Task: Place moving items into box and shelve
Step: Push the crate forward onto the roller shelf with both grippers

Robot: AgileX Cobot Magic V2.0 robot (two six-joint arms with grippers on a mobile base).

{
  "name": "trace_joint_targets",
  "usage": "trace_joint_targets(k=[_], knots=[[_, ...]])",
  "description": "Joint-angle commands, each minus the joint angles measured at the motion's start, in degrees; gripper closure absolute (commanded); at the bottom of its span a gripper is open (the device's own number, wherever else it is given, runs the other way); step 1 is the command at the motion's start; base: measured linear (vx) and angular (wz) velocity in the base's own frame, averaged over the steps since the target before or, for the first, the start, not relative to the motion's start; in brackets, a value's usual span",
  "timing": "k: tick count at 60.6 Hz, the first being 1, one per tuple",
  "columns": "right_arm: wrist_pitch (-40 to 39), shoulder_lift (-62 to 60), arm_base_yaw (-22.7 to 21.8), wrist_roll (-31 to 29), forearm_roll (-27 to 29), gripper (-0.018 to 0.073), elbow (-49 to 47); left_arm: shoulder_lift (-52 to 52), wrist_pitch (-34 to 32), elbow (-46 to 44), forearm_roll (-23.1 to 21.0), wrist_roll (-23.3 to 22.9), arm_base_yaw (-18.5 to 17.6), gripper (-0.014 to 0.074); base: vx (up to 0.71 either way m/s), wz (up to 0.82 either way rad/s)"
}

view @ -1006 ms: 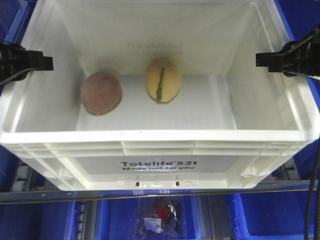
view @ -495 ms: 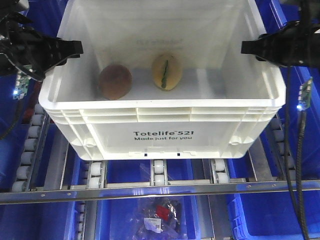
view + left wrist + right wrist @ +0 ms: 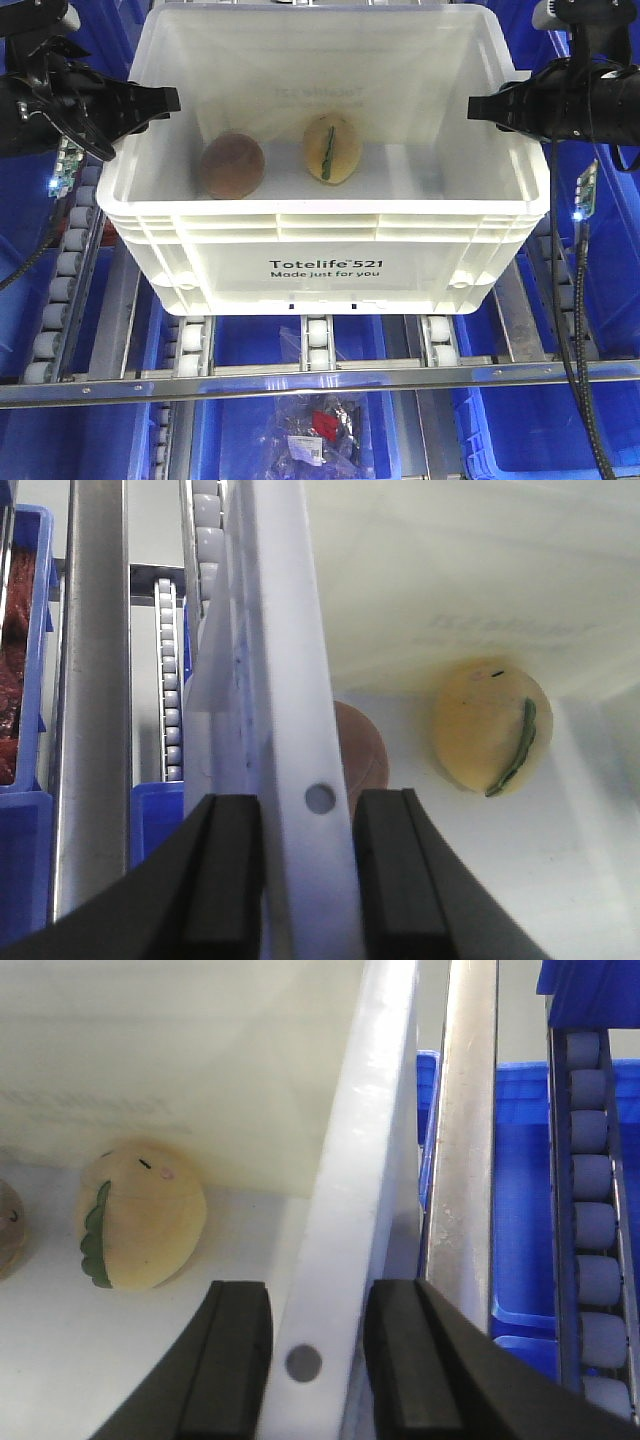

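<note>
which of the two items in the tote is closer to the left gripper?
The pinkish-brown ball. It sits on the left gripper's side of the white tote; the pale yellow egg with the green stripe lies nearer the middle.

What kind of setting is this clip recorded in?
Likely a warehouse or stockroom with flow-rack shelving: a white Totelife tote rests on roller tracks, with blue plastic bins stored on the level below and a metal shelf rail across the front.
</note>
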Motion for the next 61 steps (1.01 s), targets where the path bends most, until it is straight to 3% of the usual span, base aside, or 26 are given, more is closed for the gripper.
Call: trace_joint_targets(k=[1, 7, 16, 25, 41, 61], knots=[[-3.89, -2.21, 0.23, 0.95, 3.33, 0.0438, -2.35, -1.68, -7.79, -2.48, -1.99, -0.18, -0.59, 0.0387, 0.0, 0.0], [-5.05, -2.21, 0.23, 0.81, 3.33, 0.0298, -2.35, -1.76, -10.25, -2.48, -0.07, -0.18, -0.59, 0.0246, 0.0, 0.0], [-6.21, -2.21, 0.23, 0.81, 3.33, 0.002, -2.35, -1.81, -11.77, -2.48, 4.59, -0.18, -0.59, 0.0046, 0.0, 0.0], [-8.45, -2.21, 0.23, 0.81, 3.33, -0.0172, -2.35, -1.81, -11.65, -2.48, 7.44, -0.18, -0.59, -0.0058, 0.0, 0.0], [-8.46, -2.21, 0.23, 0.81, 3.28, -0.0141, -2.35, -1.81, -11.51, -2.48, 7.44, -0.18, -0.59, -0.0025, 0.0, 0.0], [-8.44, -2.21, 0.23, 0.81, 3.28, 0.0014, -2.35, -1.75, -11.51, -2.48, 7.31, -0.18, -0.59, 0.006, 0.0, 0.0]])
